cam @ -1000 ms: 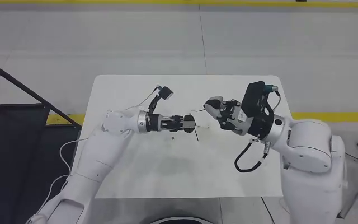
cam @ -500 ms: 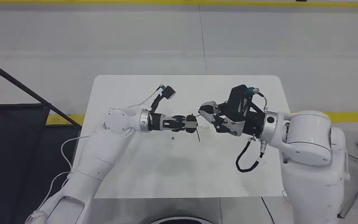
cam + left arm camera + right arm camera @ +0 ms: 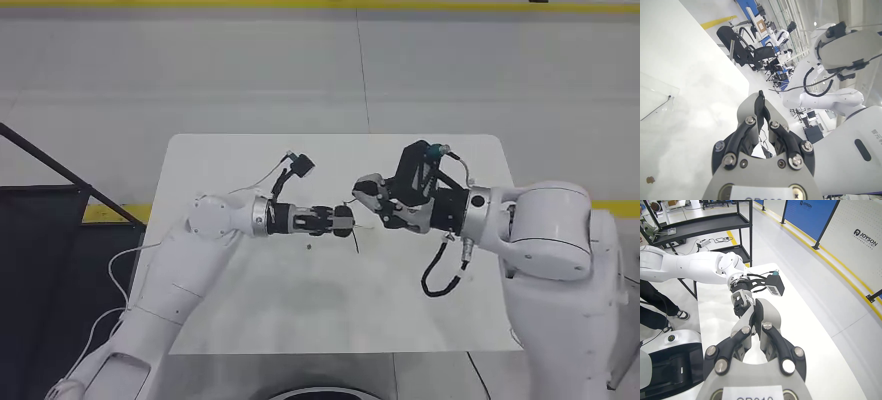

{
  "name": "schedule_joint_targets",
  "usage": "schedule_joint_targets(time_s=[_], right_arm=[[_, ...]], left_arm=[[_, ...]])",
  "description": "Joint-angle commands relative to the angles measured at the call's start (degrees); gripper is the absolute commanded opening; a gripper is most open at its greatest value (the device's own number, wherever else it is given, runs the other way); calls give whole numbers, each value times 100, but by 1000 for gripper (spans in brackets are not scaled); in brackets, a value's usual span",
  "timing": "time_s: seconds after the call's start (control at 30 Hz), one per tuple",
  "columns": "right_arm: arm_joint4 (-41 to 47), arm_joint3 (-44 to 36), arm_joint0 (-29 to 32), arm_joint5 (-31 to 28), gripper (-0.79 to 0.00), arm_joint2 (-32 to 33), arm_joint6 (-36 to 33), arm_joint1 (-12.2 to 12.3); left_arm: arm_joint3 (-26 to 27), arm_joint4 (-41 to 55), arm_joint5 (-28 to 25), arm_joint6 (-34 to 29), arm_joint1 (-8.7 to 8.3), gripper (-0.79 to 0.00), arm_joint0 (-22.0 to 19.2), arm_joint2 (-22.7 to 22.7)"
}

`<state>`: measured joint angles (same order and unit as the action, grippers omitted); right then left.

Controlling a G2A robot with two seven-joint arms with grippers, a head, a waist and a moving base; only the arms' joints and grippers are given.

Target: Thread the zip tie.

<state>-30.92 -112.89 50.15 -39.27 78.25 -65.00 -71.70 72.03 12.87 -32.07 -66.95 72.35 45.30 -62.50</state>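
Observation:
A thin black zip tie [image 3: 351, 240] hangs from my left gripper [image 3: 343, 220], which is shut on it above the middle of the white table [image 3: 300, 300]. In the left wrist view a black tip [image 3: 760, 92] sticks out between the closed fingers of the left gripper [image 3: 760, 98]. My right gripper [image 3: 362, 193] is shut and sits just right of and slightly behind the left one, almost touching it. In the right wrist view the right gripper [image 3: 755, 310] points at the left gripper [image 3: 739, 308]. Whether the right gripper holds the tie I cannot tell.
A clear sheet [image 3: 659, 91] with a second thin black tie [image 3: 657, 108] lies on the table beyond the left gripper. A small brown speck [image 3: 308, 243] sits below the left wrist. A black shelf rack [image 3: 702, 222] stands off the table's left end.
My right gripper has moved left, closing in on the left gripper, and its wrist has turned. The left gripper has stayed put with the zip tie.

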Motion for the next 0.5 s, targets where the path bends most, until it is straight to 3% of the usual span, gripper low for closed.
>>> schedule_joint_targets(time_s=[0.0, 0.47], right_arm=[[17, -37, -11, -9, -785, 13, 8, 33], [27, -237, 41, -163, -785, -178, 162, 435]], left_arm=[[178, -518, 37, 256, -28, -785, 46, -24], [1023, -1976, 142, 832, -159, -785, 287, -24]])
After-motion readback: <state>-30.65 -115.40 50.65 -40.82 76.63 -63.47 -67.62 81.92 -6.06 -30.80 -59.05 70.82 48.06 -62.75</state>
